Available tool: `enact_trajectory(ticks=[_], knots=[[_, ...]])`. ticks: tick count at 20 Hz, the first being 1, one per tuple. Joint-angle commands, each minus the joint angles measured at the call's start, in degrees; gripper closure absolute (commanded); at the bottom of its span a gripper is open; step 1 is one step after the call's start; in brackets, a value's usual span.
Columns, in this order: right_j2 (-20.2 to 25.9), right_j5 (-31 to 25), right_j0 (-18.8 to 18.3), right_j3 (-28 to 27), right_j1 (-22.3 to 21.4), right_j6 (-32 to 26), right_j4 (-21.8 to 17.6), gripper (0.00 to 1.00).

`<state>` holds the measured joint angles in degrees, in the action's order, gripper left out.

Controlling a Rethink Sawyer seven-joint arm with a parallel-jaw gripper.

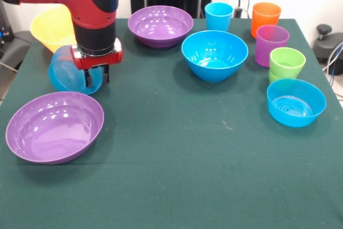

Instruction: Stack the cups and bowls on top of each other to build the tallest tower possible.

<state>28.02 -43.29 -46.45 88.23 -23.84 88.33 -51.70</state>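
Note:
My gripper (96,79) hangs at the left of the table, its fingers half open around the rim of a small blue bowl (65,74). That bowl is tipped on its side, just beyond a wide purple bowl (53,127) resting upright near the front left. A second purple bowl (161,25) and a large blue bowl (214,54) sit mid-table. Another small blue bowl (296,103) is at the right. The yellow bowl (49,28) is partly hidden behind the arm. Light blue (218,15), orange (266,19), purple (271,44) and green (286,63) cups stand at the far right. No tower shows.
A green cloth (177,164) covers the table. Its left edge runs close to the near purple bowl, and its right edge passes just beyond the right small blue bowl. Dark equipment stands behind the table's far edge.

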Motion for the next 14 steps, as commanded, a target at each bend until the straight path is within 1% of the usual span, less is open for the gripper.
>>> enact_trajectory(ticks=[1, 12, 14], knots=[[-1.32, -2.82, 1.88, -2.69, 2.54, -10.53, -3.06, 1.00], [-0.18, -2.90, 0.94, -1.42, 0.96, -11.27, -1.51, 1.00], [1.63, -3.13, -0.28, 0.31, -1.07, -12.64, 0.50, 1.00]])
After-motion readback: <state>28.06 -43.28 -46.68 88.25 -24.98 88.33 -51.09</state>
